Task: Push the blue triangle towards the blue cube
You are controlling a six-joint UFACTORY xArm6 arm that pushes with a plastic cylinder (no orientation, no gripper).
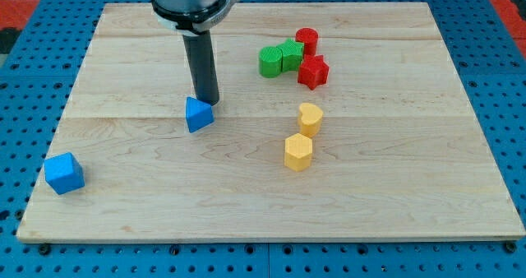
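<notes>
Blue triangle (198, 114) sitting left of board centre, apex up, one face lit. My tip (208, 104) standing upright, touching its upper-right edge; plain rod, no jaws. Blue cube (64, 173) lying well apart, toward lower-left corner of wooden board (394, 187). Nothing contained in anything.

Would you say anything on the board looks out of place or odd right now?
Nothing stands out. My tip sits just behind the blue triangle; the blue cube lies intact near the board's lower-left corner, and no block looks damaged.
</notes>
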